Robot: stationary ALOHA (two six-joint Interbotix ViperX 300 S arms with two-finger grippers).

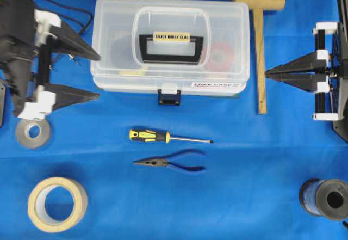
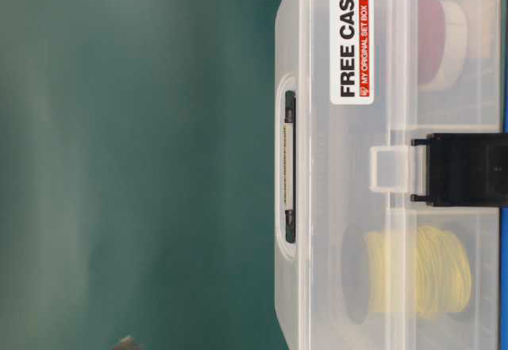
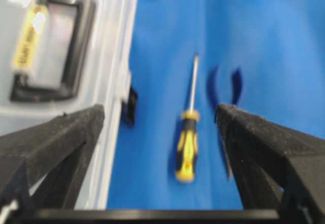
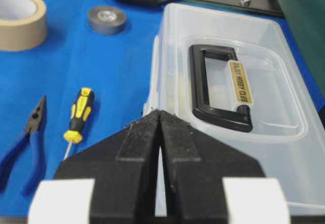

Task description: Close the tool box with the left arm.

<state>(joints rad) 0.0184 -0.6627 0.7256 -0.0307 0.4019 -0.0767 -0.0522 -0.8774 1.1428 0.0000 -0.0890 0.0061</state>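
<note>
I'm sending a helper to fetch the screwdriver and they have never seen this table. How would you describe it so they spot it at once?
Start at the big clear tool box at the back of the blue cloth. Just in front of its dark blue latch lies the screwdriver. It has a yellow and black handle and a straight metal shaft, unlike the blue-handled pliers lying nearer the table's front edge.
</note>
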